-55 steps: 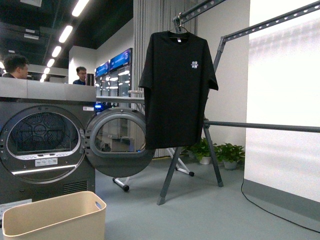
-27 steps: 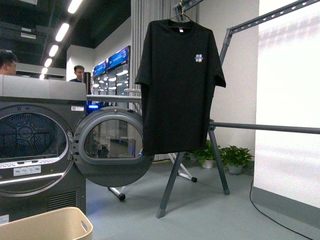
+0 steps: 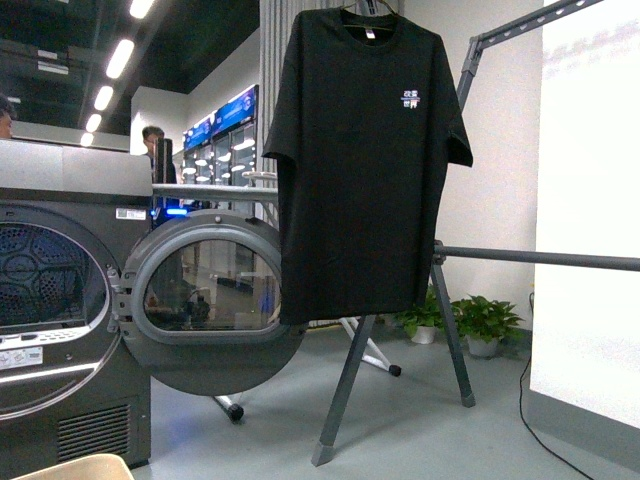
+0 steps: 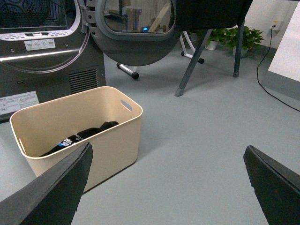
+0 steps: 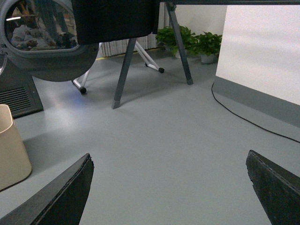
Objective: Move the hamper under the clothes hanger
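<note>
L gripper (image 4: pixel 167 151) & R gripper (image 5: pixel 168 157) both gaped wide, empty. Hamper (image 4: pixel 110 143) sat just by dryer (image 4: pixel 42 61), well apart from T-shirt (image 3: pixel 360 170) on clothes hanger (image 3: pixel 371 9). Risk imo: one-sided rim grab could tip it, or a skewed drag bump it into rack leg (image 4: pixel 190 70)

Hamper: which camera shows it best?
Left wrist view: nearly the whole hamper shows, handle slot, rim and dark clothing inside. Front view catches only a sliver of rim at the bottom; right wrist view only one corner.
</note>
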`<state>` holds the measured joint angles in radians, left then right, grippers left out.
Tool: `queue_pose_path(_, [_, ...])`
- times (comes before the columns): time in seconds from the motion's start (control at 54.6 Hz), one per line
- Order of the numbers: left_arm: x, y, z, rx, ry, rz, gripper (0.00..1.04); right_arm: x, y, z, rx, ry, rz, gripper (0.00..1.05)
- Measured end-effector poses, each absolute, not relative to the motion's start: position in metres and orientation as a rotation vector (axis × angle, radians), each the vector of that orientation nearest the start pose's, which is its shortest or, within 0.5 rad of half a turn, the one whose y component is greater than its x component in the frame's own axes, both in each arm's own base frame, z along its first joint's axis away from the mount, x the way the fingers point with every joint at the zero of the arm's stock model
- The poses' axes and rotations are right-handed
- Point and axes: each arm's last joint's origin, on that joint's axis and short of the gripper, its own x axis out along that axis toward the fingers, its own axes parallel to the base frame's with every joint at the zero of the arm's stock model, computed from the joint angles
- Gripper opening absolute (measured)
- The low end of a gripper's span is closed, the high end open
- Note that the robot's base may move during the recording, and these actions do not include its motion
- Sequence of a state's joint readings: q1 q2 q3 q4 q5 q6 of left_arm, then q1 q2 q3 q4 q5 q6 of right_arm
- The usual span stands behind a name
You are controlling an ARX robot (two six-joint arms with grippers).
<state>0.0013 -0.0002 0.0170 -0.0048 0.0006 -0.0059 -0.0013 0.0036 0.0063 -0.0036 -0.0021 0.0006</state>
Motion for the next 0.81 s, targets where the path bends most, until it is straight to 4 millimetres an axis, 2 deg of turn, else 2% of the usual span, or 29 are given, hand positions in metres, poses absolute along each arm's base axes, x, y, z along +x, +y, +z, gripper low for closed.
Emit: queue_pose_path(0.806, [0.0966, 0.0001, 0.1688, -0.006, -0.012, 0.001, 0.98, 0.0976, -0.0001, 0.1649, 0.001, 0.001, 0.000, 0.97])
